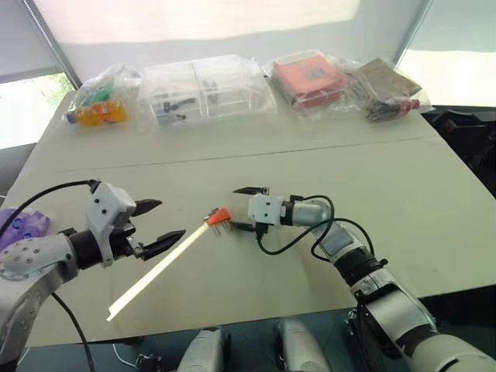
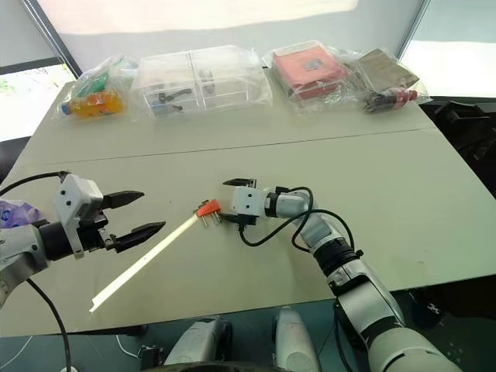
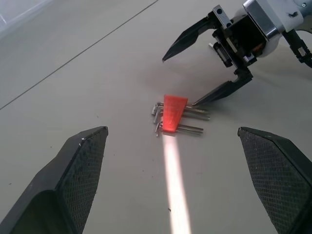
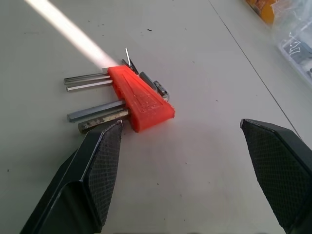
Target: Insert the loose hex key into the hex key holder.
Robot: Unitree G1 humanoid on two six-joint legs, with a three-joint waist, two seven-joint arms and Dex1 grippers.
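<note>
The hex key holder (image 1: 218, 215) is a small orange wedge lying flat on the table near its middle, with several metal keys (image 4: 92, 80) sticking out of it. I cannot tell the loose hex key apart from the keys at the holder. My right gripper (image 1: 246, 208) is open, pointing left at the holder from its right side. One of its fingertips (image 3: 197, 102) rests on the table at the keys' long ends. My left gripper (image 1: 170, 218) is open and empty, above the table to the left of the holder and pointing towards it.
A narrow bright white streak (image 1: 155, 271) runs from the holder towards the table's front edge. Along the back stand a bag of orange and green items (image 1: 97, 105), a clear plastic box (image 1: 205, 89), a bagged red box (image 1: 310, 77) and a bag of dark items (image 1: 387, 97).
</note>
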